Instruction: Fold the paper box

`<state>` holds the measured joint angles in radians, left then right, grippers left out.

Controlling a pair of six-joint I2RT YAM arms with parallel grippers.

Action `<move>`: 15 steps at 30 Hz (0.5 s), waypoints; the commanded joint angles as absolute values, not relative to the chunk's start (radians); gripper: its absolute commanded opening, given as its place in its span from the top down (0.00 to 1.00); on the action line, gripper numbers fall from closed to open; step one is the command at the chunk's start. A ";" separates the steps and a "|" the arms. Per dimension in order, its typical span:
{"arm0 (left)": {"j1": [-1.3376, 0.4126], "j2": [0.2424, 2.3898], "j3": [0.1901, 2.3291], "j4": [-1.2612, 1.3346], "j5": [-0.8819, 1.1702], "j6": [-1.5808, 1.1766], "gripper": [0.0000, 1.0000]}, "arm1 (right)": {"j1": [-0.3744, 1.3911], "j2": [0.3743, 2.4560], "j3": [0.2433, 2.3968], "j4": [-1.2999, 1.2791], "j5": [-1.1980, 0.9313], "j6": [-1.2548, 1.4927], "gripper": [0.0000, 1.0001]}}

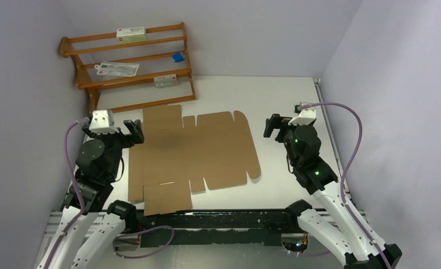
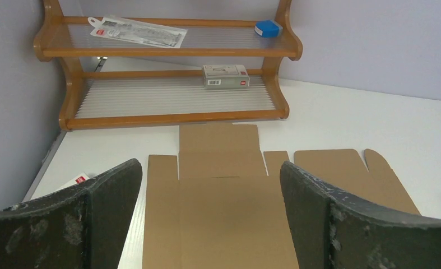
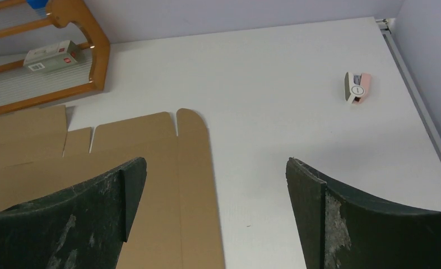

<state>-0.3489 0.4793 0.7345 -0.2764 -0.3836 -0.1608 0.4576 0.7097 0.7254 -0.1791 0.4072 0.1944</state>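
From above, the box (image 1: 193, 157) lies flat and unfolded on the white surface (image 1: 274, 95), a brown die-cut sheet with flaps and tabs. The left tool (image 1: 133, 132) hangs at the box's left edge, over its far-left corner. The right tool (image 1: 274, 128) hangs just off the box's right edge, over bare surface. A wooden rack (image 1: 129, 61) stands just beyond the box's far-left flap.

In the left wrist view, the left tool (image 2: 209, 174) is spread wide with nothing between its fingers, and the box (image 2: 223, 207) lies under the gap. Beyond the box, the rack (image 2: 167, 117) holds a blue thing (image 2: 268, 28), a flat packet (image 2: 139, 31) and a small grey carton (image 2: 226, 77).

In the right wrist view, the right tool (image 3: 215, 168) is also spread wide and holds nothing. The box's (image 3: 94, 157) right edge runs under the gap. A pink and white thing (image 3: 356, 87) lies well off to the box's right.
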 commanded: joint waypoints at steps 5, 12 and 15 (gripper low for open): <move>-0.353 0.490 0.749 -0.267 -0.381 -0.155 0.02 | 0.455 0.686 0.742 -0.153 0.406 0.184 0.00; -0.353 0.503 0.750 -0.271 -0.362 -0.158 0.02 | 0.456 0.705 0.743 -0.159 0.402 0.193 0.00; -0.353 0.509 0.749 -0.272 -0.354 -0.161 0.02 | 0.455 0.714 0.741 -0.157 0.376 0.186 0.00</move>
<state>-0.3489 0.5026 0.7345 -0.2779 -0.3767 -0.1608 0.4576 0.7101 0.7254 -0.1768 0.4030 0.1944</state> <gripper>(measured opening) 0.976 0.997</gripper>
